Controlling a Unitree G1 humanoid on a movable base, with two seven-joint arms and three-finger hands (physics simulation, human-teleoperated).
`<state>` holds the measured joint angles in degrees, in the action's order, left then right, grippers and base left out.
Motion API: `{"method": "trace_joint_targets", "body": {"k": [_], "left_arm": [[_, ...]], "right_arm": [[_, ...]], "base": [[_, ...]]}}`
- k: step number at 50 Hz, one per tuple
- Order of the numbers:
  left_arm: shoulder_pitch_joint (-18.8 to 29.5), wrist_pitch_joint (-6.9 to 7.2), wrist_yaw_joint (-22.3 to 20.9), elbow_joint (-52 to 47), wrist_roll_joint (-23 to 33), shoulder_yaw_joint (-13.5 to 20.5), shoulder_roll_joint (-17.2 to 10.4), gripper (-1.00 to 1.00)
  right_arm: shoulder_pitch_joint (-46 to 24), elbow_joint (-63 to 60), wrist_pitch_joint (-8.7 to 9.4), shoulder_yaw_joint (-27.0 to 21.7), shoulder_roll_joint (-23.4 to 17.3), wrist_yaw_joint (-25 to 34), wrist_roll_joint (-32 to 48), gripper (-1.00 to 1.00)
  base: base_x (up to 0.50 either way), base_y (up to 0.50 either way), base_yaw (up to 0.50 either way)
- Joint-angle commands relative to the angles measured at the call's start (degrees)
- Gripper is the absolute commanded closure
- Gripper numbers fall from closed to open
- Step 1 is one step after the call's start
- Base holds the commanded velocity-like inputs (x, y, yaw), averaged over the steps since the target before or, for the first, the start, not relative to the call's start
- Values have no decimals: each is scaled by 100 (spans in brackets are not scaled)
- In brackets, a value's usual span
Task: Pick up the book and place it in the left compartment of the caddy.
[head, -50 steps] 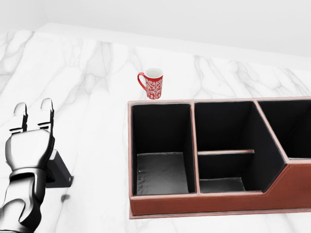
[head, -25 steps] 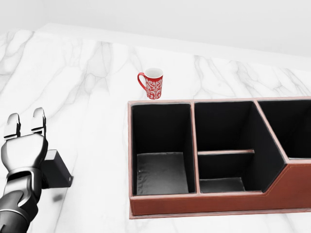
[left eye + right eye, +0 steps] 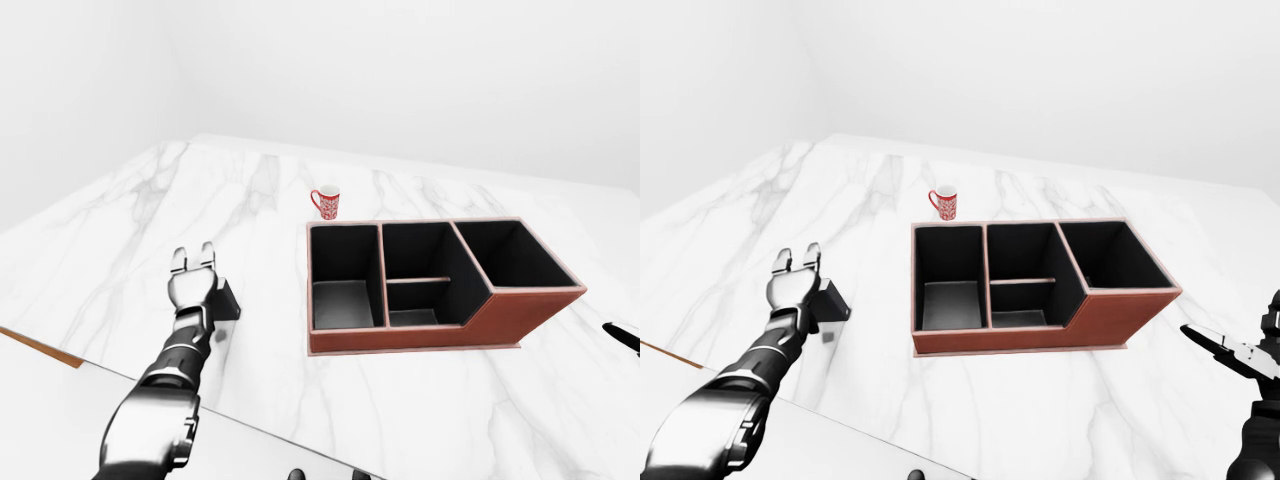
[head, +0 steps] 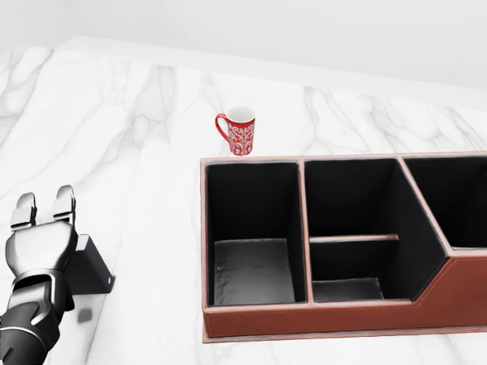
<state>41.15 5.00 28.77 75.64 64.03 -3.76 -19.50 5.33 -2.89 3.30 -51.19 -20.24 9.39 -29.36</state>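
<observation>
A dark book (image 4: 93,268) stands upright on the marble table at the lower left of the head view. My left hand (image 4: 44,207) rests over its left part, fingers stretched out and open, not closed round it; the hand hides much of the book. The brown caddy (image 4: 319,319) with black insides stands to the right, its left compartment (image 4: 251,266) empty. In the right-eye view my right hand (image 3: 1225,348) hovers open at the lower right, well apart from the caddy.
A red patterned mug (image 4: 238,130) stands just above the caddy's left compartment in the head view. The caddy's middle compartment (image 4: 350,228) has a low divider, and a larger one (image 4: 456,198) is on the right. The table edge (image 3: 40,348) runs at lower left.
My left hand has drawn down and slightly left in the head view, fingers still extended. The book, caddy and mug have not moved.
</observation>
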Motion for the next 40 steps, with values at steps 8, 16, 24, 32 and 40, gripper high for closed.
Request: {"method": "trace_joint_targets", "body": {"k": [8, 16, 24, 32, 40], "left_arm": [[126, 0, -173, 254, 327, -32, 76, -100], [84, 0, -526, 313, 435, 7, 64, -100], [39, 0, -683, 331, 515, 19, 84, -100], [-141, 0, -965, 375, 560, 52, 138, 100], [-131, 0, -1012, 374, 577, 90, 131, 100]], "right_arm": [[6, -9, -16, 16, 12, 0, 14, -100], [9, -15, -13, 12, 12, 3, 16, -100], [-21, 38, -27, 24, -9, -7, 27, -100], [-5, 21, -17, 27, -11, -24, 32, -100], [-13, 39, -39, 35, -11, -22, 40, -100]], "base": [[0, 0, 0], [0, 0, 0], [0, 0, 0], [0, 0, 0], [0, 0, 0]]}}
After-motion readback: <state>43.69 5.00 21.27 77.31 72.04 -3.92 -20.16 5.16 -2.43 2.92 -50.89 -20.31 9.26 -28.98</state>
